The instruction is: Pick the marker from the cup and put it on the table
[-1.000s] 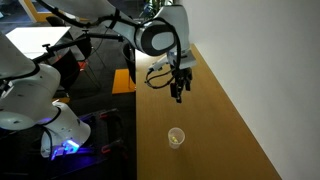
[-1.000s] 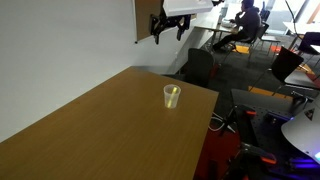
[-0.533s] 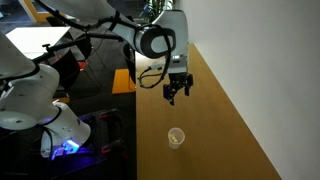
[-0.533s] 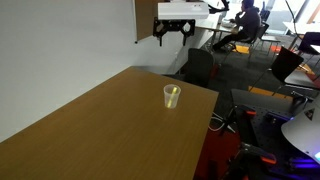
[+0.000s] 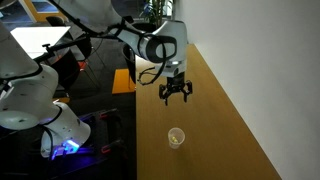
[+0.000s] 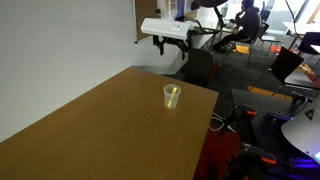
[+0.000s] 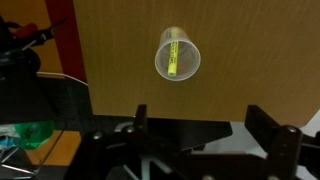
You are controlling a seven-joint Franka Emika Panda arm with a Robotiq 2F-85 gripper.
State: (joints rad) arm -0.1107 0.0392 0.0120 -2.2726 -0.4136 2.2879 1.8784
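Marker [image 7: 173, 54] base, the table [image 5: 230, 120]: lying long and tan, running beside a white wall [image 5: 270, 60].
Arm [image 5: 150, 42]: reaching in over the table.
Claw [image 5: 176, 97]: hanging above the table, well apart from the Cup [image 5: 177, 137], jaws standing apart, gripping nothing.
Cup: standing upright near the table's dark edge.
Marker: leaning inside the Cup, showing yellow.

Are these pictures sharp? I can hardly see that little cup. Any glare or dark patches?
Wrist view: the cup is fairly sharp, the yellow marker inside it readable; the gripper below is dark, nearly a silhouette. In both exterior views the cup is tiny and soft, the table evenly lit, no strong glare.
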